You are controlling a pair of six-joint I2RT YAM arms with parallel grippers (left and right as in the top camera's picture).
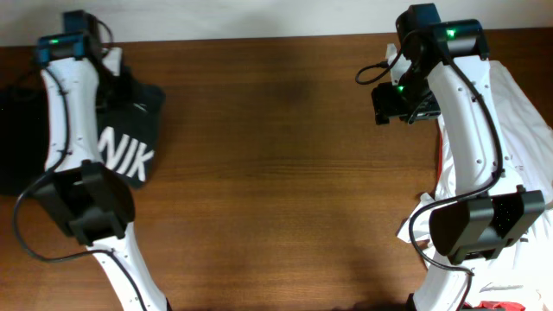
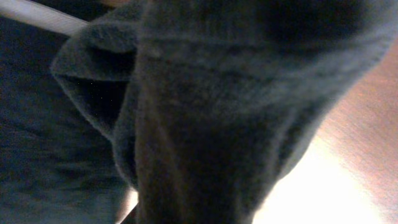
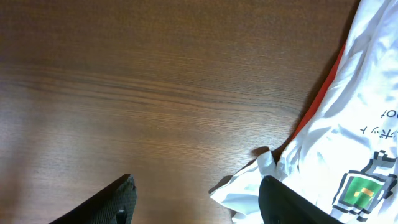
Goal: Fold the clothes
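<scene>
The black T-shirt (image 1: 143,130) with white letters "NIK" hangs from my left gripper above the table's far left, partly under my left arm. My left gripper (image 1: 117,76) is at the shirt's upper edge. In the left wrist view, black fabric (image 2: 205,124) rises in a fold right up to the camera and hides the fingers, so the gripper looks shut on it. My right gripper (image 3: 196,190) is open and empty. It hangs over bare wood at the far right (image 1: 393,99), its right finger next to a white garment's edge.
A heap of white clothes (image 1: 510,112) lies along the table's right side, with a red garment (image 3: 320,99) showing beneath. One white shirt has a green pixel graphic (image 3: 360,186). Brown wooden table (image 1: 276,155) stretches between the arms.
</scene>
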